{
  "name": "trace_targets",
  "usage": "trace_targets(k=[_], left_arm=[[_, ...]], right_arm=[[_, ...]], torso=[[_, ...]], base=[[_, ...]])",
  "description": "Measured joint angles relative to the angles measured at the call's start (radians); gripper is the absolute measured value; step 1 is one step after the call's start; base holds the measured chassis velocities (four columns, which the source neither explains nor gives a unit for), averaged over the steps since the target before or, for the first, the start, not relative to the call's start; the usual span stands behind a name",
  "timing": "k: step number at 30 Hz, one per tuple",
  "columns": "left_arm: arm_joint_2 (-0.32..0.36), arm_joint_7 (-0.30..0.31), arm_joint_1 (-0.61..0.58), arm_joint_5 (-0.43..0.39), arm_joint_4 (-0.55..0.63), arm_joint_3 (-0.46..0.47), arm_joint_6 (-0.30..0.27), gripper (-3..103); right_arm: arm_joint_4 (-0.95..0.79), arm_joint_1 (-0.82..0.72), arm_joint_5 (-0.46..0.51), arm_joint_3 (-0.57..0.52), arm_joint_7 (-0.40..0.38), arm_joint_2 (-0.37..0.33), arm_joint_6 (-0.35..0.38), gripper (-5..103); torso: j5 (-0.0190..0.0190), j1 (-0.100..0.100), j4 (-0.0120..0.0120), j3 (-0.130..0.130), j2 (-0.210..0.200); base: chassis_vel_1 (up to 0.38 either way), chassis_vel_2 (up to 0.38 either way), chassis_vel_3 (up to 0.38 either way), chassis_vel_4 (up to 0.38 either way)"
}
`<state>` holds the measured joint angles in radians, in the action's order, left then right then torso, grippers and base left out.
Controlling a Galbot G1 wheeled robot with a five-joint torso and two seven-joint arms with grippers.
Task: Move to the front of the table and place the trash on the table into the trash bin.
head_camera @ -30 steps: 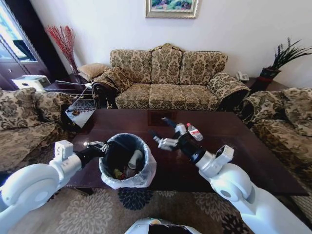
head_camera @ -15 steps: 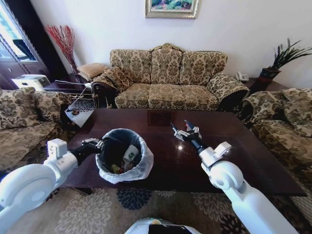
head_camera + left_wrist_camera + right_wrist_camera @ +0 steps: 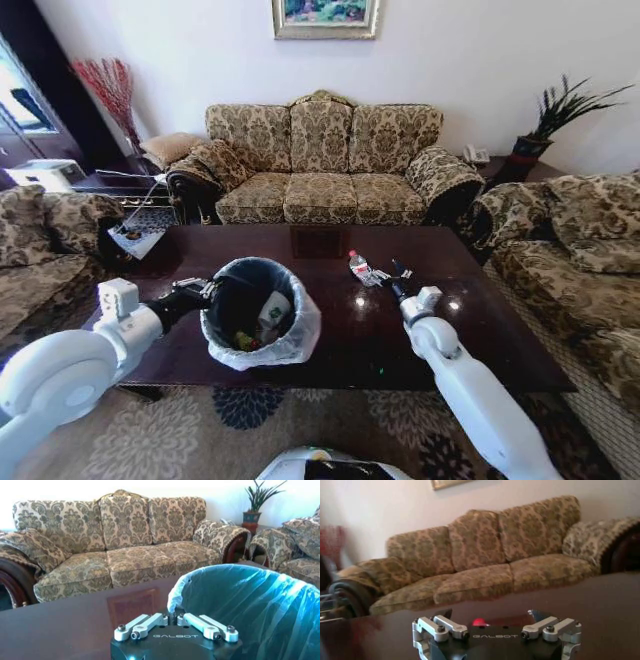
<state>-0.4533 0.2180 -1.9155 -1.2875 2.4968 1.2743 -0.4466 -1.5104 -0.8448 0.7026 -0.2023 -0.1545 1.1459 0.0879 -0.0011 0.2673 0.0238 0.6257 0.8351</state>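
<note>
The bin (image 3: 258,318) stood at the table's (image 3: 480,330) near edge, its rim pinched by the left gripper (image 3: 206,292). Beyond the bin, mid-table, lay a bottle (image 3: 359,267); the right gripper (image 3: 388,276) was spread wide just beside it, bare tabletop all round

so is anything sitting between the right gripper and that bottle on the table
Nothing visible. The right gripper is open right next to the bottle, with only bare table around them. The trash bin, held at its rim by the left gripper, sits off to the robot's left.
</note>
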Motion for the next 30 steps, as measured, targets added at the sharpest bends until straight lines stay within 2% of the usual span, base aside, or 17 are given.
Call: trace_targets(k=[1,5,7,11,19,25,27,30], left_arm=[[0.0,0.0,0.0,0.0,0.0,0.0,0.0,4],[0.009,0.006,0.005,-0.006,-0.004,-0.004,-0.005,4],[0.012,0.006,0.004,-0.007,-0.01,-0.006,-0.006,4],[0.014,0.005,0.006,-0.007,-0.017,-0.01,-0.006,4],[0.015,0.004,0.01,-0.007,-0.024,-0.022,-0.006,4],[0.02,0.004,0.014,-0.011,-0.022,-0.024,-0.005,4],[0.019,0.004,0.013,-0.011,-0.023,-0.024,-0.005,4],[0.014,0.003,0.01,-0.011,-0.022,-0.024,-0.004,4]], right_arm=[[0.0,0.0,0.0,0.0,0.0,0.0,0.0,100],[0.179,0.109,-0.004,0.016,-0.001,0.063,-0.012,100],[0.272,0.158,-0.023,0.023,0.002,0.093,-0.022,100],[0.359,0.198,-0.014,0.024,0.003,0.122,-0.02,100],[0.399,0.205,0.027,0.035,0.027,0.135,0.025,100],[0.41,0.2,0.029,0.041,0.026,0.141,0.055,102],[0.41,0.2,0.03,0.041,0.025,0.141,0.062,99],[0.408,0.197,0.031,0.04,0.023,0.143,0.068,84]], torso=[[0.0,0.0,0.0,0.0,0.0],[0.0006,0.0,0.0012,0.0,0.0],[0.0004,0.0,-0.0001,0.0,0.0],[0.0018,0.0,-0.0009,0.0,0.0],[0.0008,0.0,0.0003,0.0,0.0],[0.0013,0.0,-0.0005,0.0,0.0],[0.0013,0.0,-0.0003,0.0,0.0],[0.0009,0.0,-0.0001,0.0,0.0]], base=[[0.0,0.0,0.0,0.0],[0.046,0.063,-0.015,-0.018],[0.0,0.0,0.0,0.0],[0.0,0.0,0.0,0.0],[0.0,0.0,0.0,0.0],[0.0,0.0,0.0,0.0],[0.0,0.0,0.0,0.0],[0.0,0.0,0.0,0.0]])
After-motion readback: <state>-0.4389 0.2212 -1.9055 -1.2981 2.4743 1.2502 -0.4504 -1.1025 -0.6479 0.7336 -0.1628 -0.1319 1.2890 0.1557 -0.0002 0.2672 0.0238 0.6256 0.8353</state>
